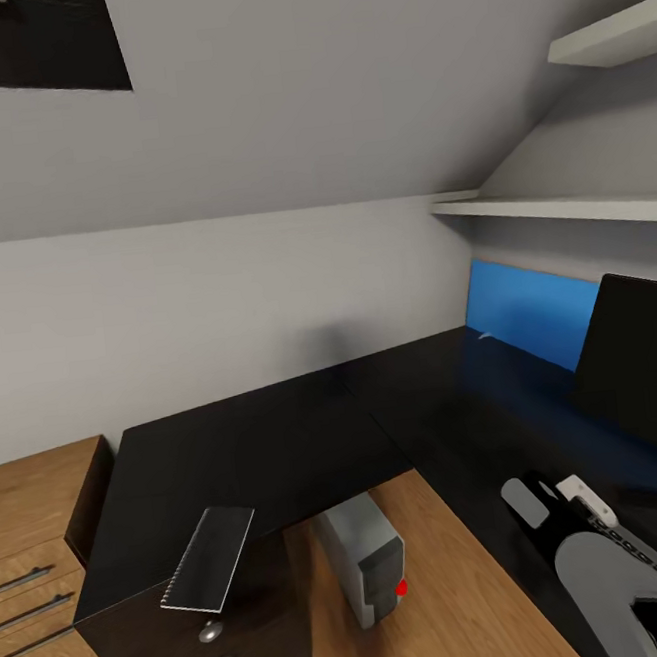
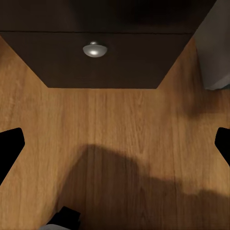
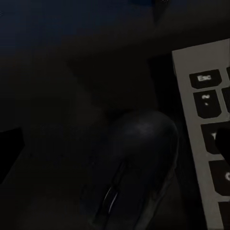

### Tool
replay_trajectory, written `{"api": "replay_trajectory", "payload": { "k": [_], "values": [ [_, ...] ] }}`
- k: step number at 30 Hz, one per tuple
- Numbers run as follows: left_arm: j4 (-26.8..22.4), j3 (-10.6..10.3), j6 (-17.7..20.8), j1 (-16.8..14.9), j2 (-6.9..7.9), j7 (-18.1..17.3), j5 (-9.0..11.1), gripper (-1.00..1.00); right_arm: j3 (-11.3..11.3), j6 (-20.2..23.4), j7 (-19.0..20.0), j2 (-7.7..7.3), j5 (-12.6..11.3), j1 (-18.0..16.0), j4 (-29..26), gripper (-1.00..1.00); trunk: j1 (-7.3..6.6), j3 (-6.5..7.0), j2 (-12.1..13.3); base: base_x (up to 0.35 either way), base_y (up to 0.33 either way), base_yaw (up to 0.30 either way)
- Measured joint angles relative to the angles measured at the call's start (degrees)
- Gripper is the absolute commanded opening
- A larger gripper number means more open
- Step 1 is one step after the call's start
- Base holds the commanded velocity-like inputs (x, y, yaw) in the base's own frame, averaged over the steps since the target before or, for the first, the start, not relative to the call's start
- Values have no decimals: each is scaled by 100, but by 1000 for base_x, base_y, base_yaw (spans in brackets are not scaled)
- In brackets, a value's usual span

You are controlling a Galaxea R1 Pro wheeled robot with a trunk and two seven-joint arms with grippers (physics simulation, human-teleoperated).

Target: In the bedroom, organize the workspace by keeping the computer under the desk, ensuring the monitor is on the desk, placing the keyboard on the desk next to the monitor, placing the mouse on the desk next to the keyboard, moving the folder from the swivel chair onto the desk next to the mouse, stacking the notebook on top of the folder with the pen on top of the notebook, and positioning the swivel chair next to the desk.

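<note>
On my right wrist camera the right gripper (image 3: pixel 120 143) has its fingers spread wide, one dark tip at each edge of the picture, and nothing is clamped between them. Directly under that gap sits the mouse (image 3: pixel 134 163), black and rounded, resting on the dark desk top (image 3: pixel 57 72). Just beside the mouse lies the keyboard (image 3: pixel 206 120), grey with black keys; I can read "Esc" on the corner key.

On my left wrist camera the left gripper (image 2: pixel 115 143) is also parted, its tips at the two edges, holding nothing. It hangs over the wooden floor (image 2: pixel 120 124), facing a dark drawer front (image 2: pixel 134 62) with a round silver knob (image 2: pixel 94 49).

From the head camera I see the right arm (image 1: pixel 601 553) reaching over the black corner desk (image 1: pixel 279 444). The monitor (image 1: pixel 643 358) stands on the desk at the right, in front of a blue panel (image 1: pixel 528 309). The notebook (image 1: pixel 210 558) lies on the desk's near left corner, above the drawers. The computer (image 1: pixel 366 566) stands on the floor beside that drawer unit, a red light on its front. A wooden dresser (image 1: pixel 37 537) is at far left.
</note>
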Motion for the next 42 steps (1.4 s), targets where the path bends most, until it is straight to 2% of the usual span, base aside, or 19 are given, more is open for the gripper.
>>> {"api": "replay_trajectory", "payload": {
  "k": [5,7,8,10,14,15,18,21,23,24,25,26,27,28,30,33,35,38,42],
  "values": [
    [12,-12,0,0,0,-11,4,100,1,22,-85,67,7,5,-211,100,0,0,0,0,0,0],
    [19,-17,4,0,0,-13,9,100,9,28,-433,194,50,9,-420,100,0,0,0,0,0,0],
    [22,-22,6,-1,0,-13,13,100,105,37,-973,346,301,30,-863,100,0,1,0,0,0,0],
    [22,-23,7,0,0,-13,14,100,290,45,-1433,501,642,146,-1457,100,0,0,0,0,0,0],
    [30,-23,8,0,0,-13,16,100,728,73,-1852,736,1046,718,-2364,100,0,0,0,0,0,27],
    [37,-23,8,0,0,-13,18,100,812,101,-1876,757,1080,791,-2484,100,0,0,0,0,0,115],
    [241,-16,1,0,-5,-14,-1,100,1390,253,-1960,816,1161,1090,-2907,100,0,0,0,0,0,191],
    [311,-13,-3,0,-7,-14,-17,100,1596,276,-1972,827,1170,1153,-2965,100,0,0,0,0,0,227],
    [359,-6,-6,0,-7,-15,-27,100,1902,294,-1979,876,1171,1251,-3006,100,0,0,0,0,0,263],
    [375,3,-7,-1,-3,-14,-28,100,2237,295,-1978,974,1186,1382,-3014,100,0,-1,0,0,0,272],
    [378,5,-7,0,-2,-15,-27,100,2356,293,-1977,999,1194,1429,-3015,100,0,0,0,0,0,276],
    [386,9,-8,-1,-2,-14,-26,100,2606,290,-1976,1026,1203,1523,-3015,100,0,-1,0,0,0,276],
    [391,10,-8,-1,-1,-14,-24,100,2892,281,-1975,1044,1211,1629,-3015,100,0,-1,0,0,0,278],
    [396,12,-8,-1,-1,-14,-24,100,3336,273,-1974,1054,1213,1782,-3013,100,0,-1,0,0,0,279],
    [398,13,-8,-1,0,-16,-23,100,3853,260,-1965,1053,1215,1946,-2986,100,0,-1,0,0,0,279],
    [400,14,-8,-1,0,-15,-23,100,4132,238,-1933,1050,1213,2112,-2867,100,0,0,0,0,0,280],
    [400,23,-11,0,10,-14,-24,100,4256,-14,-1797,1049,1197,2295,-2460,100,0,-1,0,0,0,280],
    [400,44,-14,-1,21,-14,-23,100,4302,-548,-1364,1051,1210,2377,-1652,100,0,0,0,0,0,280],
    [400,50,-15,-1,8,-14,-24,100,4313,-1158,-531,1080,1205,2405,-561,100,0,0,0,0,0,280]
  ]
}}
